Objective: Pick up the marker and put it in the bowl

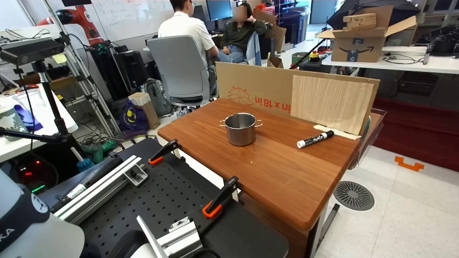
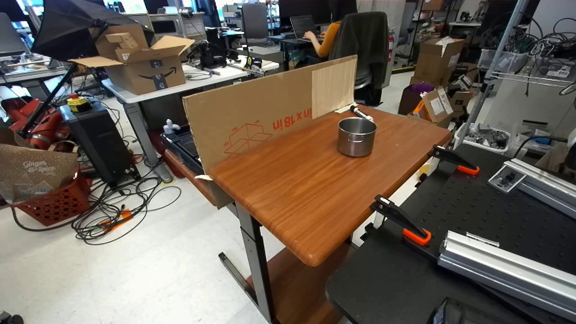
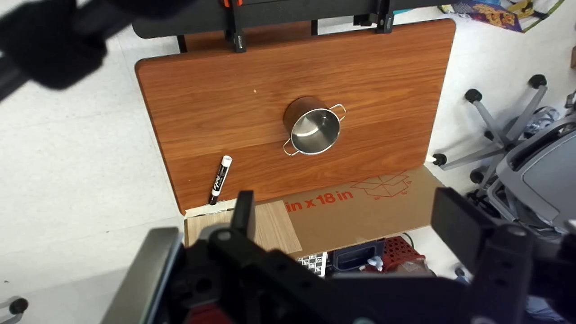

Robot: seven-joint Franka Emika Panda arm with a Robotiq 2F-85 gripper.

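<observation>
Resting on the brown wood-grain bench (image 1: 279, 179), a white marker (image 1: 315, 139) with a black cap lies just beside the pale wood-patterned board (image 1: 331, 102), dark end nearest it — well apart from the round, straight-sided grey metal bowl (image 1: 241, 135), upright near the bench's middle. I see the black end effector (image 3: 346, 207) gaping, its two fingers spread wide.

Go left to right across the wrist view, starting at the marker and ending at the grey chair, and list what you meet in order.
Marker, metal bowl, rightmost black clamp, grey chair.
</observation>
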